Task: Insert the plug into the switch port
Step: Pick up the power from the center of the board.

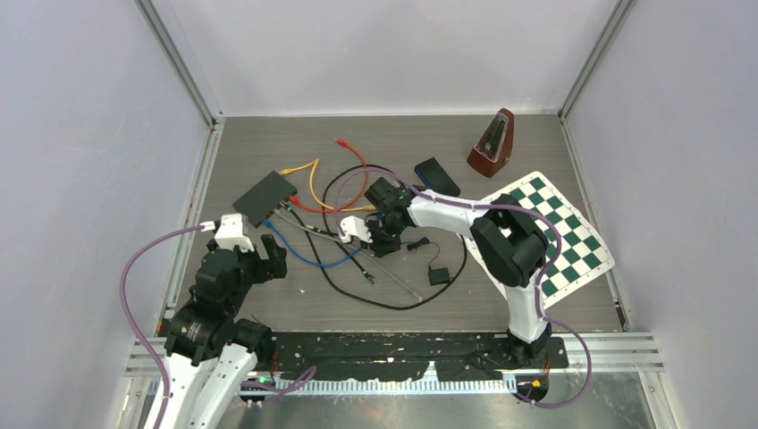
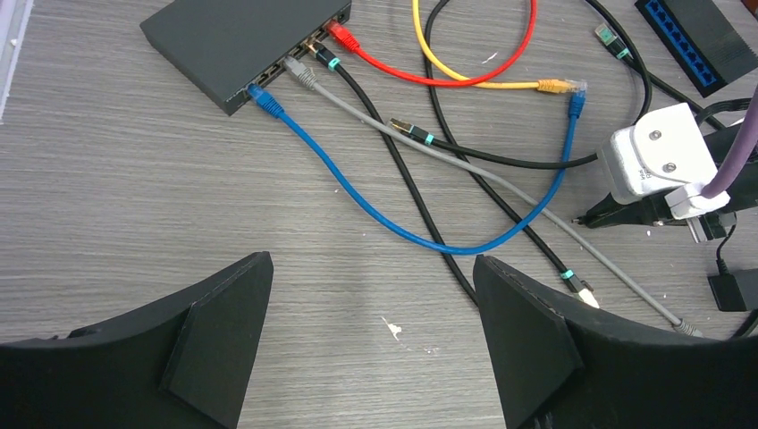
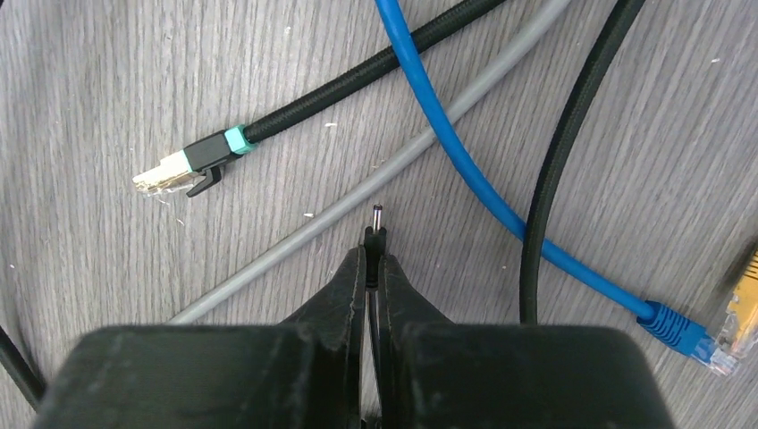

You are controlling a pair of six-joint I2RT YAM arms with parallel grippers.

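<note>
The black switch lies at the table's left, with blue, grey, black and red cables plugged into its front ports. My right gripper is shut on a thin black barrel plug, whose metal tip pokes out past the fingertips, just above the table between the grey cable and the blue cable. In the top view this gripper is right of the switch. My left gripper is open and empty over bare table, near the left edge.
A loose black Ethernet plug with a teal band lies ahead of my right gripper. A yellow cable, a second blue-port switch, a power adapter, a metronome and a chessboard lie around.
</note>
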